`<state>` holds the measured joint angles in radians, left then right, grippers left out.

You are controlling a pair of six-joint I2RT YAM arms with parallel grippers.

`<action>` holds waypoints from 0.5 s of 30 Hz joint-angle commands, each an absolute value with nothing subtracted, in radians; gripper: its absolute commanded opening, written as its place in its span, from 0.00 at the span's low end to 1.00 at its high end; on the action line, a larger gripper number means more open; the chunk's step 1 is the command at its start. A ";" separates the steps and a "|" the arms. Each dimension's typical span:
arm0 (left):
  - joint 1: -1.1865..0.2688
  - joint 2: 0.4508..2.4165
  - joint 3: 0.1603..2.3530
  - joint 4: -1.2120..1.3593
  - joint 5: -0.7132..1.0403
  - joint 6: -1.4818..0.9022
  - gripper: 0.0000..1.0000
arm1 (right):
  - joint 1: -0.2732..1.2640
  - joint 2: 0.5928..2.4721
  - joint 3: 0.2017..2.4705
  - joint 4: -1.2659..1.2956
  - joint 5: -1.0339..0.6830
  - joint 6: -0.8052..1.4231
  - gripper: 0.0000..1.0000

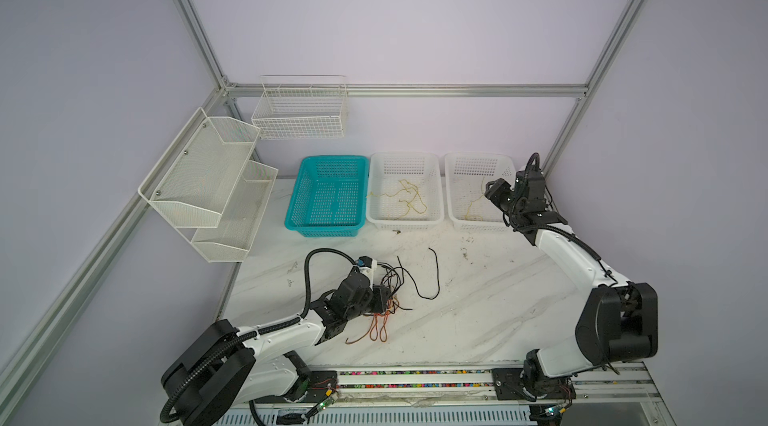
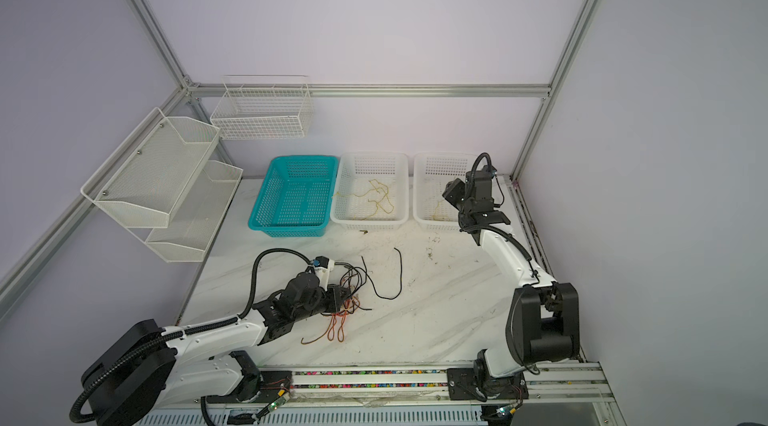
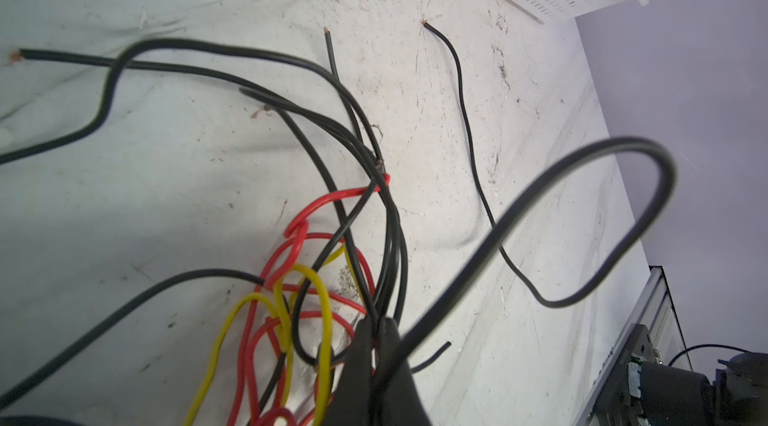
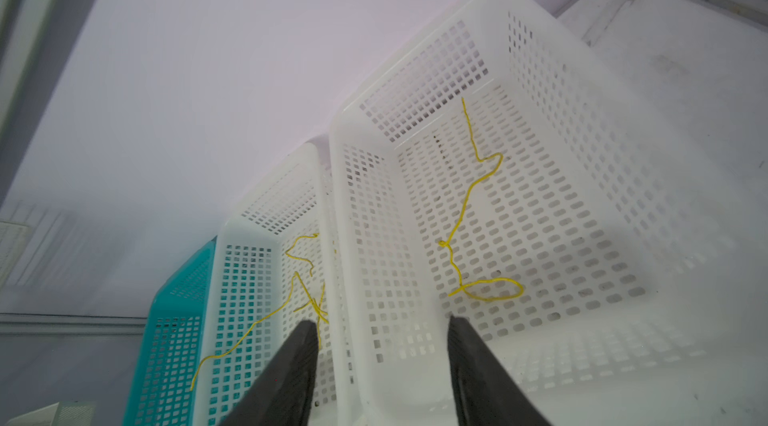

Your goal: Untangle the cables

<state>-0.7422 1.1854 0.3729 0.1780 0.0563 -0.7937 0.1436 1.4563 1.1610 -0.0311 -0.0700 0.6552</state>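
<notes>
A tangle of black, red-orange and yellow cables lies on the marbled table at front left. My left gripper sits low in it, shut on a black cable that loops up from the jaws. Red-orange loops trail toward the front edge. One black cable curves off to the tangle's right. My right gripper hangs open and empty over the right white basket, where a yellow cable lies. More yellow cables lie in the middle white basket.
A teal basket stands left of the two white ones along the back wall. White mesh shelves and a wire rack hang at back left. A metal rail runs along the table's front edge.
</notes>
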 commanded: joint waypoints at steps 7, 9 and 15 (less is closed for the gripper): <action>-0.748 1.145 0.408 0.156 0.081 -0.789 0.08 | 0.418 1.311 1.062 -0.064 -0.207 0.471 0.63; -0.748 1.140 0.410 0.146 0.079 -0.783 0.08 | 0.497 1.289 1.018 -0.068 -0.224 0.450 0.64; -0.748 1.128 0.414 0.129 0.076 -0.772 0.08 | 0.659 1.253 0.840 -0.002 -0.278 0.415 0.66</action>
